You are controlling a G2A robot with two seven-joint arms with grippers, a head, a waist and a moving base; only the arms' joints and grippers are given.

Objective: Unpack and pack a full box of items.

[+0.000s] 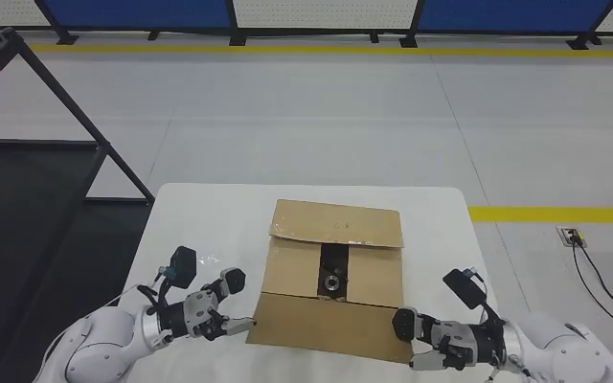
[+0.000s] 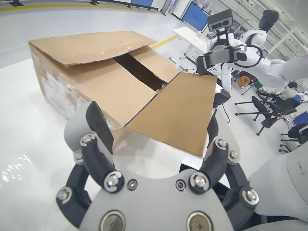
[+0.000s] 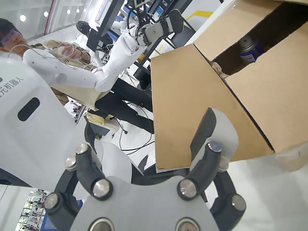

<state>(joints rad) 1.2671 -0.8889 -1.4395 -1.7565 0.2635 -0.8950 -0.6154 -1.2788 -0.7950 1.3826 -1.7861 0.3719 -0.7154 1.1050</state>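
Both the left pincer (image 1: 238, 304) and right pincer (image 1: 412, 343) gaped at seven and five o'clock by the near flap (image 1: 321, 327) of the box (image 1: 335, 222). Opening seemed underway, with the side flaps (image 1: 369, 278) likely next.

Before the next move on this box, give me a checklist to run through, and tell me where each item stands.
1. The near flap is folded out toward the robot: ok.
2. The far flap is fully open: not ok, it is only partly lifted.
3. The side flaps are open: not ok, both lie flat with a gap between them.
4. The left gripper is open at one corner of the near flap: ok.
5. The right gripper is open at the other corner: ok.
6. What is inside is known: cannot tell, only a can shows through the gap.
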